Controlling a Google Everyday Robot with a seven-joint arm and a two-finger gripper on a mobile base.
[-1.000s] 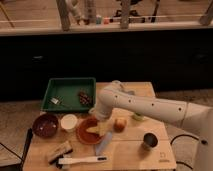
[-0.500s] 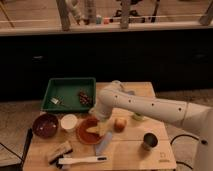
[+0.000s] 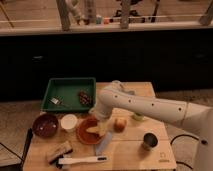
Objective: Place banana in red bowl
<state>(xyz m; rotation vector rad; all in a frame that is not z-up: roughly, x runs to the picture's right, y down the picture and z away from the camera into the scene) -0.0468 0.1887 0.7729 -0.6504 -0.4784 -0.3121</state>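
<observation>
1. While reaching from the right across the wooden surface (image 3: 127,150), white arm (image 3: 150,106) bends down over the surface's middle.
2. Green tray (image 3: 68,94) at back left, small dark items inside.
3. Red bowl (image 3: 89,131) at centre, just below the arm's tip.
4. Dark maroon bowl (image 3: 45,125) at left; white cup (image 3: 68,121) between it and red bowl.
5. Hand (image 3: 102,128) low at red bowl's right rim; cannot tell finger state.
6. Banana (image 3: 95,130) pale, lying in red bowl, touching or just beside hand.
7. Round reddish-orange fruit (image 3: 119,124) just right of red bowl; metal cup (image 3: 149,141) further right.
</observation>
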